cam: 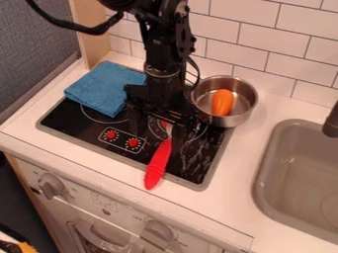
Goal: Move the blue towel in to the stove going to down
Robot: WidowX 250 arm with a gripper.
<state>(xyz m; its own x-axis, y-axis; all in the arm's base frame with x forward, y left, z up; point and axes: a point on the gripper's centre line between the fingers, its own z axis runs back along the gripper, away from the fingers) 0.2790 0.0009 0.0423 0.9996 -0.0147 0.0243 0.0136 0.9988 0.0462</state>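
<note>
Nearest, at 7 o'clock in the view, is a pale toy-kitchen front (102, 196) with a grey round knob (51, 186) at its left and another (159, 231) farther right. Above it runs the white tabletop (231, 202). A red-handled utensil with a metal neck (158, 165) lies across the near edge of the stove, its handle end pointing between 6 and 7 o'clock. The black glass stove with a grey rim (197, 185) has two small red control marks (122, 139) toward its near left part. At 4 o'clock from the stove, a grey basin sink (290, 170) is set into the tabletop, with a dark faucet (331, 122) at its 1 o'clock.

The black hand (158, 140) hangs down over the stove, its fingers well apart and gripping nothing, above the far end of the utensil.

The blue folded cloth towel (105, 89) lies at the stove's 11 o'clock, covering its far left corner and reaching onto the tabletop. At the stove's 2 o'clock stands a round silver metal pot (245, 105) containing an orange carrot-like piece (223, 102). Farthest back are a light wooden post (94, 43) at 11 o'clock and a white tiled wall (264, 37) at 1 o'clock.
</note>
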